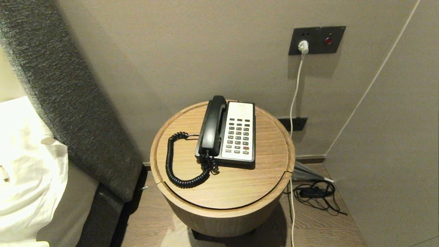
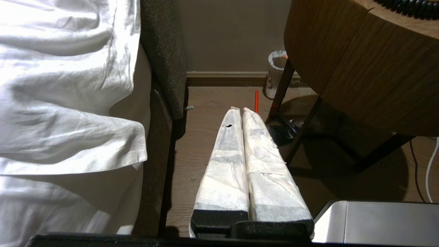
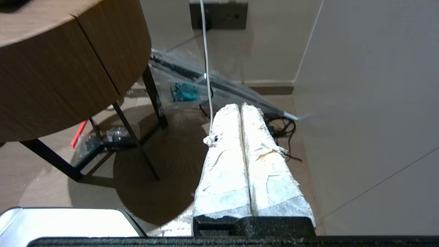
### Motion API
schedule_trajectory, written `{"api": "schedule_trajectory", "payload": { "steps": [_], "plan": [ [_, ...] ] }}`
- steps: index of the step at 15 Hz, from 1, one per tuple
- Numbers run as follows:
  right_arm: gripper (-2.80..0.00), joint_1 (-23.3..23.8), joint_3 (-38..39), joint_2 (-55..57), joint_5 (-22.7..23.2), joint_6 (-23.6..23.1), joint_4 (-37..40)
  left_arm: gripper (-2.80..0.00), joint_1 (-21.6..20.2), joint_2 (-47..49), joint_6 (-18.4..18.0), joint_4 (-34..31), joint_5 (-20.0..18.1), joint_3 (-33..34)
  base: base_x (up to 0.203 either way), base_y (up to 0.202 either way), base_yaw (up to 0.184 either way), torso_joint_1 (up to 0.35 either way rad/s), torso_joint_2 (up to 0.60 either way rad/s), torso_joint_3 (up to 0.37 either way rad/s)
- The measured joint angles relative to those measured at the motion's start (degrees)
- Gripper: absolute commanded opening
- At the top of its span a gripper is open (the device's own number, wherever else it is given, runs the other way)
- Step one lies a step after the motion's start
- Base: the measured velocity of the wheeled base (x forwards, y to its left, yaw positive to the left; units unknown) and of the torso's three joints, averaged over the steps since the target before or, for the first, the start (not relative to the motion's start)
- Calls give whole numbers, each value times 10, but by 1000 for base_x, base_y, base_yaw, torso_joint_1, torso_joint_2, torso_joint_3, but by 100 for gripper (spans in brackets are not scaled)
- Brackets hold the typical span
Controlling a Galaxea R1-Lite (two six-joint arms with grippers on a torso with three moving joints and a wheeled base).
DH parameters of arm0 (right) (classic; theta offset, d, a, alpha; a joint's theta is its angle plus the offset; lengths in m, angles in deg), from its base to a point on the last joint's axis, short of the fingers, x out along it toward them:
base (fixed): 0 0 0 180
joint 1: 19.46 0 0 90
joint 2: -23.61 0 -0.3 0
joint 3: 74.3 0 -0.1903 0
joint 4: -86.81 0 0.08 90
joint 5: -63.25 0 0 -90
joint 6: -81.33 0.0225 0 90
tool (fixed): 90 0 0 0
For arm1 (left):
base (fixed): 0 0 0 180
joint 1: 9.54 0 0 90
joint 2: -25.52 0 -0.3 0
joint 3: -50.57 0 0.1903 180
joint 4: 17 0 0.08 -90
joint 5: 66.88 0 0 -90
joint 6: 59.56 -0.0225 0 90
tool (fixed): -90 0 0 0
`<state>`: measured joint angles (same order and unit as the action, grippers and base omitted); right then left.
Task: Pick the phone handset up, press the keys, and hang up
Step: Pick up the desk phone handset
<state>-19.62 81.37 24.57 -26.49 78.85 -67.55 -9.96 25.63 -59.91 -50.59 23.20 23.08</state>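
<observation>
Head view showed the handset (image 1: 212, 125) lying in its cradle on the left side of the phone base (image 1: 252, 137), on a round wooden table (image 1: 233, 192) against the wall. Its long axis ran from near the wall toward the robot, leaning slightly leftward at the near end, and its coiled cord (image 1: 171, 164) looped out across the table on the left. The keys (image 1: 239, 135) sat in the white faceplate just right of the handset, one red among the dark ones.

Neither arm appeared from the head. The left gripper (image 2: 241, 110) hung low beside the table, its taped fingers pressed flat together and holding nothing, pointing down at the floor between the bed (image 2: 65, 103) and the table's legs. The right gripper (image 3: 241, 106) hung likewise on the table's other side, fingers closed on nothing, aimed at the floor near a tangle of cables (image 3: 284, 130) by the wall.

So the handset lay above both grippers, up on the tabletop, and between them. I judged the left arm the nearer, since the handset and cord lay on the left half of the phone, though from the wrist views only the table's side and a bit of cord showed, so the gap was hard to gauge. A grip would probably come across the handset's narrow middle, with the fingers set crosswise to its length. Nothing of the task looked begun.
</observation>
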Motion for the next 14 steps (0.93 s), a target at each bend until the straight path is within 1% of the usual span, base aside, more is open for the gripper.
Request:
{"api": "schedule_trajectory", "payload": {
  "steps": [6, 14],
  "plan": [
    [-280, 0, 0, 0, -1, 0, 0, -280, 0, 0, -1, 0, 0, 0, 0, 0, 0, 5, 2, -186],
    [-280, 0, 0, 0, -1, 0, 0, -280, 0, 0, -2, 1, -1, 1, 0, 0, 0, 1, 1, -14]
  ]
}}
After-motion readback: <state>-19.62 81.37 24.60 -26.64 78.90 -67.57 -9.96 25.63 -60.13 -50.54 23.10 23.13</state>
